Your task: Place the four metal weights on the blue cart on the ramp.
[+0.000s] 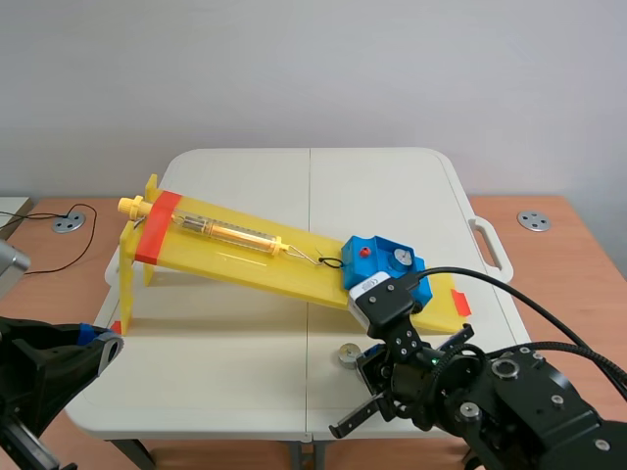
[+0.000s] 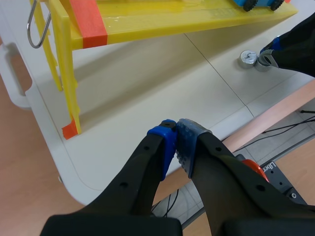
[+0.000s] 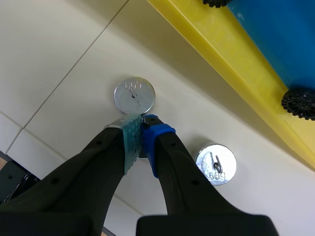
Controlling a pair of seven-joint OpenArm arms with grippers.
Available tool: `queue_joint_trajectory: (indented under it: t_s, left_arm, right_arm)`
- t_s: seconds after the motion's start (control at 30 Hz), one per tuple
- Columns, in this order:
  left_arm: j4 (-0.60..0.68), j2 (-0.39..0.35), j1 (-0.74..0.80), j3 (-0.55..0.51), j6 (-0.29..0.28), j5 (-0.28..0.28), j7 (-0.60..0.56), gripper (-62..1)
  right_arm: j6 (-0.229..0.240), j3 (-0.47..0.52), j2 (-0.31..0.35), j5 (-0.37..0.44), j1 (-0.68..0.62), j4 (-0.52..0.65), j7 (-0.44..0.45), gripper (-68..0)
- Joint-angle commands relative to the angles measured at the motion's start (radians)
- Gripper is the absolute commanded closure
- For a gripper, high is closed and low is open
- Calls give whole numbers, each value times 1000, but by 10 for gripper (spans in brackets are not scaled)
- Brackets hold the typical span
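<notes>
The blue cart (image 1: 387,266) sits low on the yellow ramp (image 1: 245,259) with one silver weight (image 1: 400,258) on its top. My right gripper (image 3: 142,127) is down on the table just in front of the ramp, shut on a metal weight (image 3: 116,123). Only a silver edge of that weight shows under the fingers. A second weight (image 3: 134,95) lies just ahead of the fingertips, and a third (image 3: 215,163) lies beside the blue-padded finger. My left gripper (image 2: 176,133) is shut on nothing, over the table's near left edge.
An orange spring scale (image 1: 230,232) lies along the ramp, hooked to the cart. The ramp's yellow legs (image 2: 69,88) stand ahead of my left gripper. The cart's black wheels (image 3: 299,103) rest on the ramp close to my right gripper.
</notes>
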Motion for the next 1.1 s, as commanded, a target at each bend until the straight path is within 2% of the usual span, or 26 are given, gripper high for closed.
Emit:
queue_joint_trajectory:
  t_s: [0.0, 0.17, 0.47, 0.67, 0.87, 0.93, 1.07]
  left_arm:
    - [71, 21, -22, -13, -18, -73, -103, -36]
    - [71, 21, -22, -13, -18, -73, -103, -36]
    - [71, 21, -22, -13, -18, -73, -103, -36]
    - [71, 21, -22, -13, -18, -73, -103, -36]
    - [71, 21, -22, -13, -18, -73, -103, -36]
    - [71, 21, -22, -13, -18, -73, -103, -36]
    - [71, 21, -22, -13, -18, -73, -103, -36]
  right_arm:
    - [-38, -6, 0, 7, 59, 4, 39, -7]
    - [-37, -3, 21, 19, 37, 74, 19, -7]
    - [-37, 23, 106, 34, -108, 369, -34, -6]
    - [-27, 128, 150, 203, -199, 518, -84, -6]
    - [68, 295, 155, 439, -243, 639, -146, -6]
    - [77, 348, 154, 510, -241, 664, -153, -6]
    - [95, 425, 126, 555, -204, 671, -152, -6]
